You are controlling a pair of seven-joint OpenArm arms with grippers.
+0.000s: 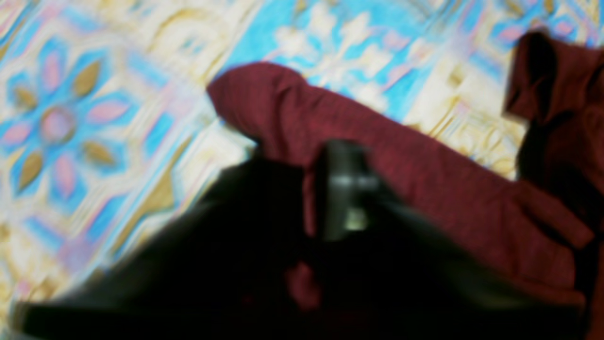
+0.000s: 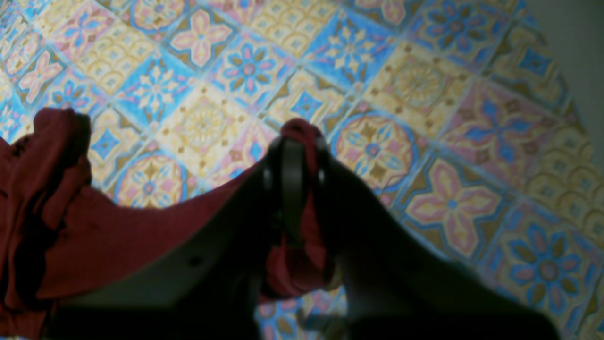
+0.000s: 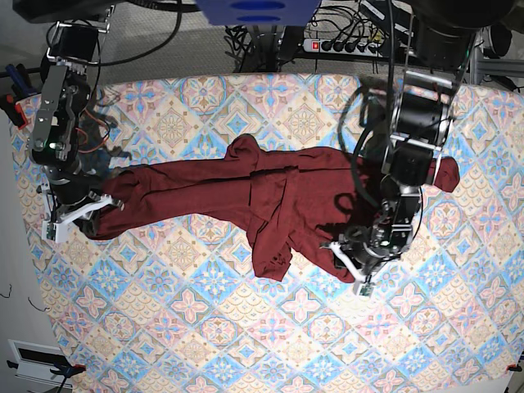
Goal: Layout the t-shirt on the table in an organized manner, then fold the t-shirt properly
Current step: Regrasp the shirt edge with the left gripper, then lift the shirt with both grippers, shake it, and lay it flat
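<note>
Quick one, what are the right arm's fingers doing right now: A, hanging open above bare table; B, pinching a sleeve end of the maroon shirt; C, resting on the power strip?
B: the right wrist view shows the fingers closed on bunched maroon shirt fabric at a sleeve end.

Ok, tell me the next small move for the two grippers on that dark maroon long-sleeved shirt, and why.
Probably draw the left gripper outward, away from the right gripper, to stretch the dark maroon long-sleeved t-shirt flat. The right gripper is shut on a sleeve end, the left is still closing on cloth near the bunched middle, and the body lies crumpled on the pastel floral-tiled table.
</note>
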